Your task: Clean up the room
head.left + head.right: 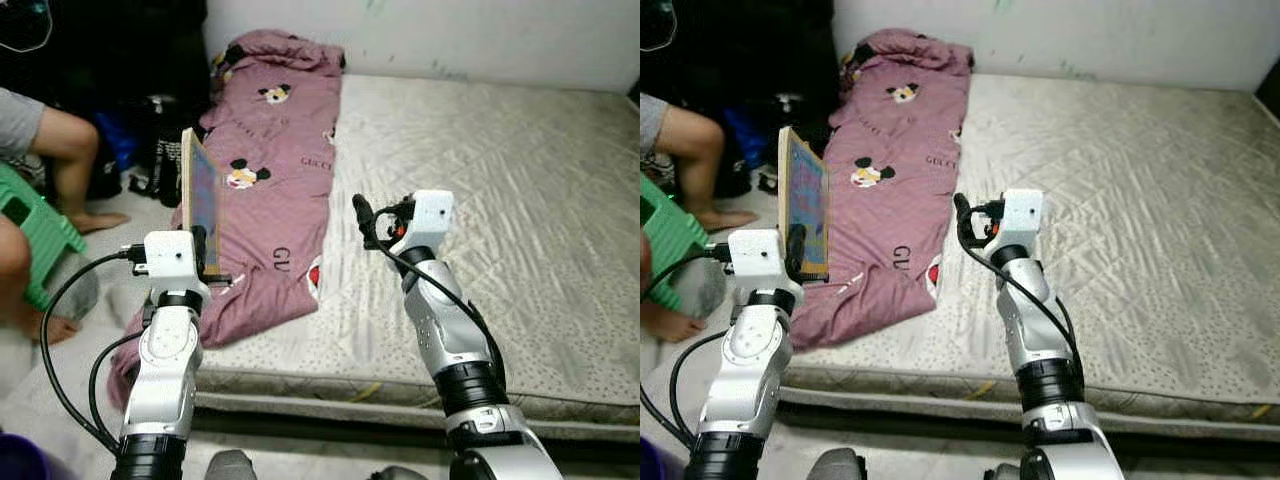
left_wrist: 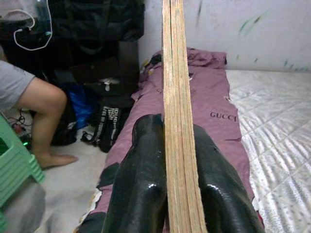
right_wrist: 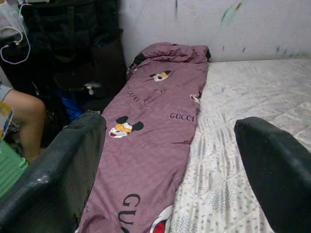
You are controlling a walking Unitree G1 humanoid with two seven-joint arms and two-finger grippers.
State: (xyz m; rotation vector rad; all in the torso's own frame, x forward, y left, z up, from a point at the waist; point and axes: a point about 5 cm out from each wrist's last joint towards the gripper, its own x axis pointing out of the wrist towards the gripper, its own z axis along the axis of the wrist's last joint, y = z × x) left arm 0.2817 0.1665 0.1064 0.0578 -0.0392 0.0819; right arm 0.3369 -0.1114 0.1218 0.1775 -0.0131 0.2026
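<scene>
A thin wooden board (image 1: 201,203) is held upright, clamped edge-on by the left end effector (image 2: 177,189), over the bed's (image 1: 520,200) near-left edge beside the purple blanket (image 1: 275,170). The right end effector (image 3: 170,165) is seen spread wide and empty over the mattress. A seated person's leg (image 2: 41,109) is shown at far left.

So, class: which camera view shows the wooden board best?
The left eye view: the board stands upright, its whole face visible, held at the bottom by the left gripper. The right eye view shows much the same. The left wrist view gives just its thin edge between the fingers.
</scene>
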